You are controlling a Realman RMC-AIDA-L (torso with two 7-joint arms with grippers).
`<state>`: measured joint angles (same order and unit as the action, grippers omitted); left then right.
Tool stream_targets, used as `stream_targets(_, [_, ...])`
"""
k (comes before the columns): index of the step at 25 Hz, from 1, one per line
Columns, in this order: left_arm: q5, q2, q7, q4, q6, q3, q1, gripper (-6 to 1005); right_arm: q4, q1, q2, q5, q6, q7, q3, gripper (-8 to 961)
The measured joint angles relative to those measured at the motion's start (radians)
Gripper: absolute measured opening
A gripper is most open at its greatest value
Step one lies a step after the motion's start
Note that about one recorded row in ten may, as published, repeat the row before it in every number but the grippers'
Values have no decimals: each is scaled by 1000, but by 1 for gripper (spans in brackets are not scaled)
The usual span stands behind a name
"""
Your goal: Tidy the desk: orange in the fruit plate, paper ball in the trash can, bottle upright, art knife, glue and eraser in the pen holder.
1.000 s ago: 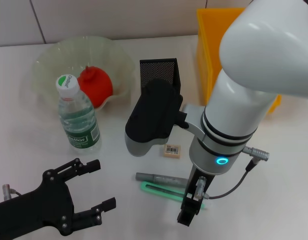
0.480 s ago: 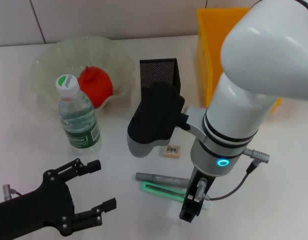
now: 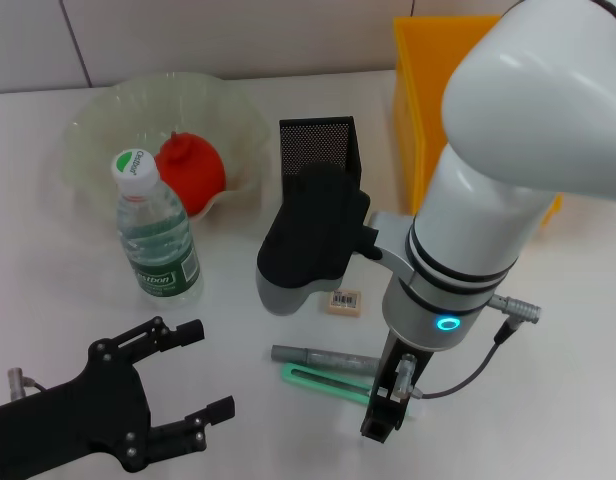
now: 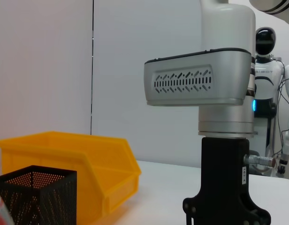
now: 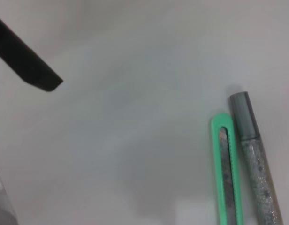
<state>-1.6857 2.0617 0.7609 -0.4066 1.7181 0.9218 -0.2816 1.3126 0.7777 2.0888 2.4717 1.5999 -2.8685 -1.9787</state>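
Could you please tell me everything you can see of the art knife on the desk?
The art knife is a slim mint-green cutter, plastic by its look, with a long slot down its body showing a grey blade strip. It lies flat on the white desk, close alongside the grey glue, nearly parallel. Its far end is hidden under the right tool. Nothing visibly grips it.

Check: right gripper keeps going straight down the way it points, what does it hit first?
Likely the bare desk beside the art knife: the right gripper points down beside its right end, with the glue alongside. Depth is unclear; it could meet the art knife instead.
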Motion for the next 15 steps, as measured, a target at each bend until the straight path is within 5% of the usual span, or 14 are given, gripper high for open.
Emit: stream_targets(15, [0, 1, 0, 2, 0, 0, -5, 810, -6, -6, -3, 6, -5, 34, -1, 510])
